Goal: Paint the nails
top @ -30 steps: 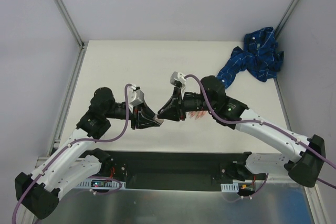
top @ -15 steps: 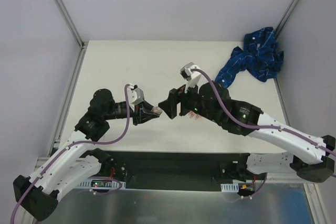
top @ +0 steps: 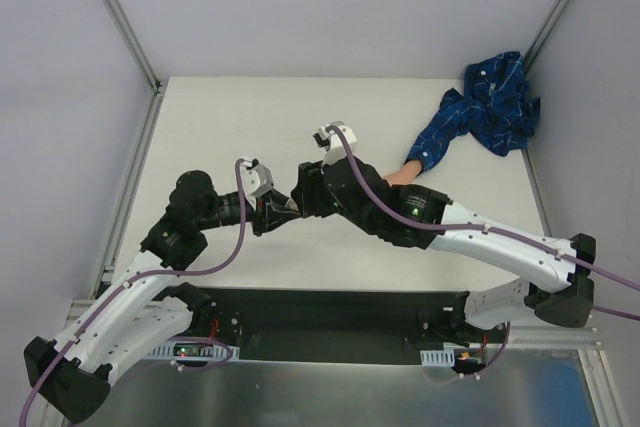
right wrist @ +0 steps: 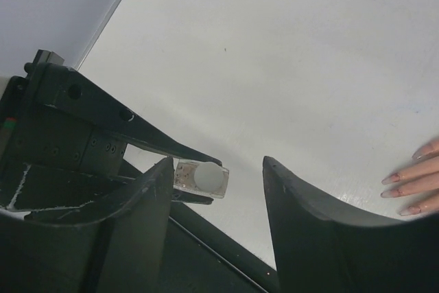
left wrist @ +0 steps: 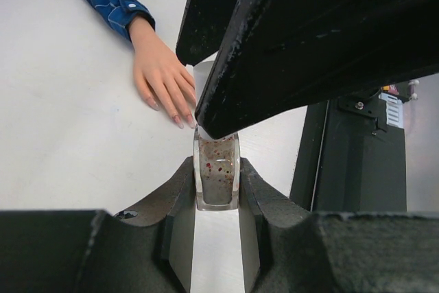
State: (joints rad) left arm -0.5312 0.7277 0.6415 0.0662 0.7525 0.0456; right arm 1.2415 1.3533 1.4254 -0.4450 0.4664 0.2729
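The left gripper (left wrist: 217, 173) pinches the polish bottle (right wrist: 197, 177). The right gripper (right wrist: 218, 164), jaws spread, should centre squarely on the white cap (right wrist: 209, 178) before closing. The nails (left wrist: 180, 121) rest just beside, on the mannequin hand (left wrist: 159, 66) lying flat on the tabletop (right wrist: 309, 46).

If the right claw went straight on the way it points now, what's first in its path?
Most likely the white-capped polish bottle, clamped in the left claw: it sits just ahead of the right claw, between its open fingers. Depth unclear.
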